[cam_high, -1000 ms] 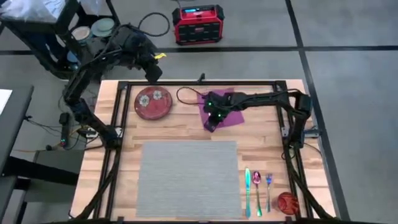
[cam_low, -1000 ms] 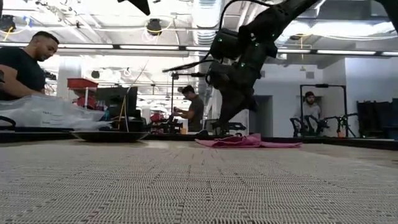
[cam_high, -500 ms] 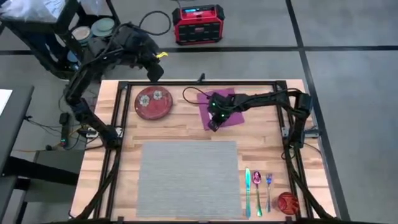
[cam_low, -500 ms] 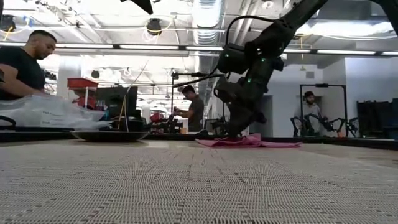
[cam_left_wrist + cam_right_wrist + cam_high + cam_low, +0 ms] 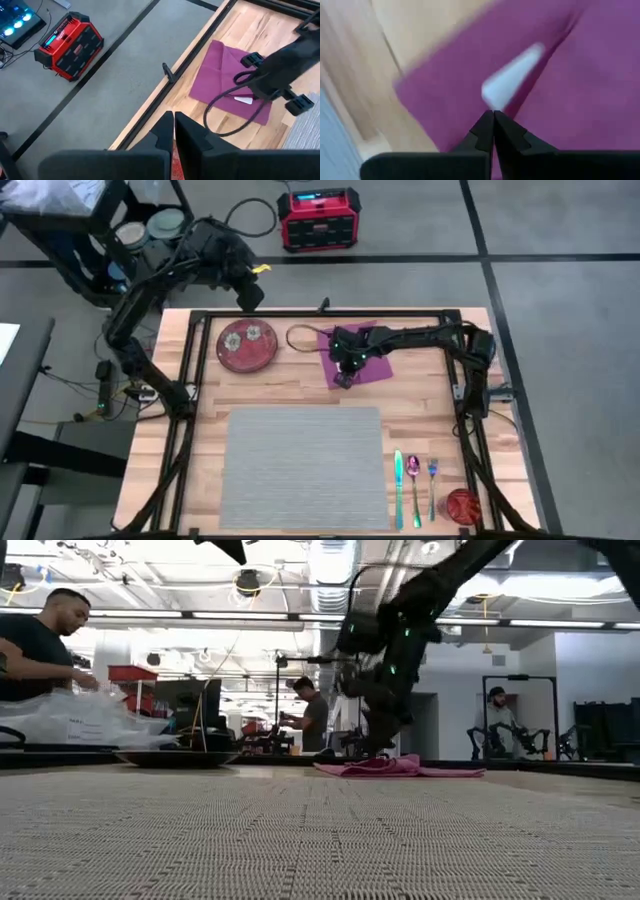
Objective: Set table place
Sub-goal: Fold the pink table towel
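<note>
Right end effector (image 5: 342, 377) fingers pressed together, empty, over purple napkin (image 5: 368, 360) near worktop (image 5: 300, 390) far edge; closed tips may just drag the cloth

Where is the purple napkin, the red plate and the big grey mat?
purple napkin (image 5: 374, 368), high view, its right part.
red plate (image 5: 246, 346), high view, its middle.
grey placemat (image 5: 303, 466), high view, its middle.

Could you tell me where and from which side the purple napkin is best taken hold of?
Judging by its pose, take the purple napkin at its near left corner, beside the white tag, coming straight down from above. It lies flat on the table, so only an edge can be pinched. The right gripper hangs over that corner, fingers shut.
</note>
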`<state>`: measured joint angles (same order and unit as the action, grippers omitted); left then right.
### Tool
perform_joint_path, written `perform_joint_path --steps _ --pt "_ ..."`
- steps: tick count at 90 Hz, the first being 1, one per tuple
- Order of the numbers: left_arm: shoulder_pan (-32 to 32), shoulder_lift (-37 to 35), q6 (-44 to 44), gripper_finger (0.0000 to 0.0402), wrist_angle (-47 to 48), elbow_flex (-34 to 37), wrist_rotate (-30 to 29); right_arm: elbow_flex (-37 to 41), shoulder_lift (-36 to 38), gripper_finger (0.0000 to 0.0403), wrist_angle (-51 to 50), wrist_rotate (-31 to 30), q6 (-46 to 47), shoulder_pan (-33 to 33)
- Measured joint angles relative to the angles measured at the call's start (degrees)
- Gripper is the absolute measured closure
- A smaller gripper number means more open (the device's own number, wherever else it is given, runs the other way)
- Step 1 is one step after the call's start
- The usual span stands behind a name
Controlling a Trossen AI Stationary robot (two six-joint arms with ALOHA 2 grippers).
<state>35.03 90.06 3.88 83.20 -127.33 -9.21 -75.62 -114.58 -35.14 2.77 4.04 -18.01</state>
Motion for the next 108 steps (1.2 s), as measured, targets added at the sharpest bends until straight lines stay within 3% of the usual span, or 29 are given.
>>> perform_joint_path --steps 64,92,108 --pt "0.0 0.0 1.07 0.0401 0.08 0.0 0.02 -24.51 -15.46 0.0403 -4.75 8.46 -4.84 1.48" --pt "0.0 0.38 -0.85 0.0401 -1.15 0.55 0.01 -30.19 -14.48 0.0403 -6.76 9.45 -6.65 1.54" --pt "0.57 1.21 -7.56 0.0401 -7.09 8.28 0.02 -34.34 -4.13 0.0403 -19.58 4.13 -8.47 0.13"
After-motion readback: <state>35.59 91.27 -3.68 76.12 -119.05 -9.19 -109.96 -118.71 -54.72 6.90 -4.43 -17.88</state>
